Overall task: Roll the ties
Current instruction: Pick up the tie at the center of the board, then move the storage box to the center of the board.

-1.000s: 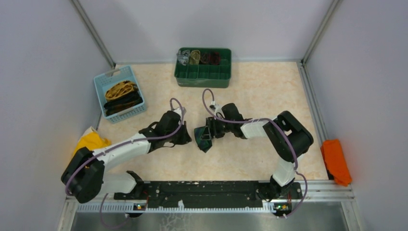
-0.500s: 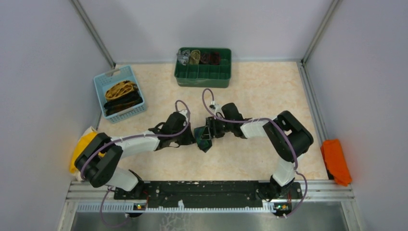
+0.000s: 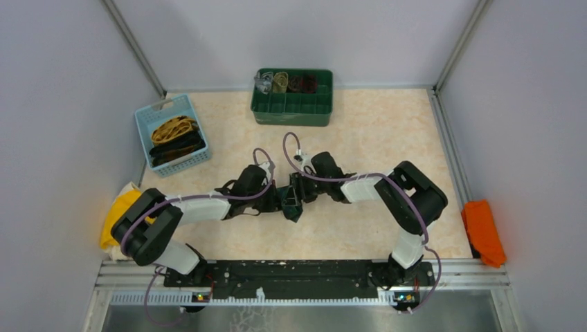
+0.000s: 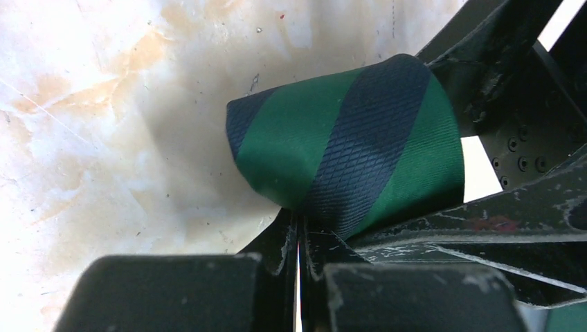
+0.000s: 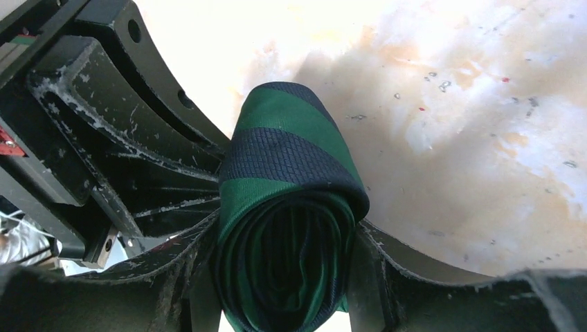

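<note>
One dark green necktie with broad navy diagonal bands (image 5: 291, 166), wound into a tight roll, sits over the middle of the pale marbled tabletop (image 3: 387, 131), between the two wrists. Whether it touches the surface cannot be told, and from above the wrists hide most of it.

The right gripper (image 5: 289, 242) clamps the coil, one black finger on each side. The left gripper (image 4: 299, 232) meets the roll's edge with its fingers drawn almost together, only a bright sliver between them. Whether they nip any cloth is unclear.

A crumpled yellow cloth (image 3: 119, 207) lies at the left edge, partly behind the left arm. An orange cloth (image 3: 483, 232) lies at the right edge.

A light blue slatted basket (image 3: 158, 111) at the back left holds mustard-yellow and black ties (image 3: 174, 135). A dark green compartmented bin (image 3: 291, 111) at the back centre carries small rolled ties (image 3: 291, 81) in its rear row.
</note>
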